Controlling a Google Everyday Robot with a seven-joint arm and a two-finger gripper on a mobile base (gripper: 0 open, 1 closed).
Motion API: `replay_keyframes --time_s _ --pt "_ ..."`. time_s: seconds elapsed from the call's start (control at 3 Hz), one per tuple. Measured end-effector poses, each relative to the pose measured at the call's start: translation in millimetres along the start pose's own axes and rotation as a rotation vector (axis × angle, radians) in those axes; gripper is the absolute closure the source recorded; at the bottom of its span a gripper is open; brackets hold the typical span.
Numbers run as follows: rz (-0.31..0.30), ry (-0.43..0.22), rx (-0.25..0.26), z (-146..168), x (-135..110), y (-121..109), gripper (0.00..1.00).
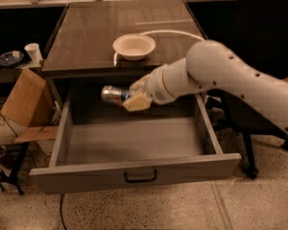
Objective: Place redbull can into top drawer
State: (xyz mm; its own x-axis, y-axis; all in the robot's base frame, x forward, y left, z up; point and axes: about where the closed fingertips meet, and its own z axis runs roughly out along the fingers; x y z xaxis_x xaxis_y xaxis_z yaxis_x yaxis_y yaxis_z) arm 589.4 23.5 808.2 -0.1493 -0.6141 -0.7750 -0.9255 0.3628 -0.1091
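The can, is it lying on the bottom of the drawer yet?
No, the gripper, over the back of the open drawer, holds the can in its jaws above the drawer's floor.

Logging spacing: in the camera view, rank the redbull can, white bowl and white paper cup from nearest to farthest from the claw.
1. redbull can: held in the claw, over the open top drawer.
2. white bowl: behind, on the desktop.
3. white paper cup: far left, off the desktop.
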Motion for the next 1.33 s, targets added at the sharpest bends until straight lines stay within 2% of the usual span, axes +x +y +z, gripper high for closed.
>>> replay_keyframes --time_s 0.33,0.67,1.0,1.33 --pt "-0.032 -0.010 -0.164 38 59 20 1.00" --pt "-0.040 -0.003 -0.266 70 93 30 0.82" --pt "-0.049 0.005 -0.311 84 111 34 0.58" --pt "-0.068 0.008 -0.320 86 120 36 0.27"
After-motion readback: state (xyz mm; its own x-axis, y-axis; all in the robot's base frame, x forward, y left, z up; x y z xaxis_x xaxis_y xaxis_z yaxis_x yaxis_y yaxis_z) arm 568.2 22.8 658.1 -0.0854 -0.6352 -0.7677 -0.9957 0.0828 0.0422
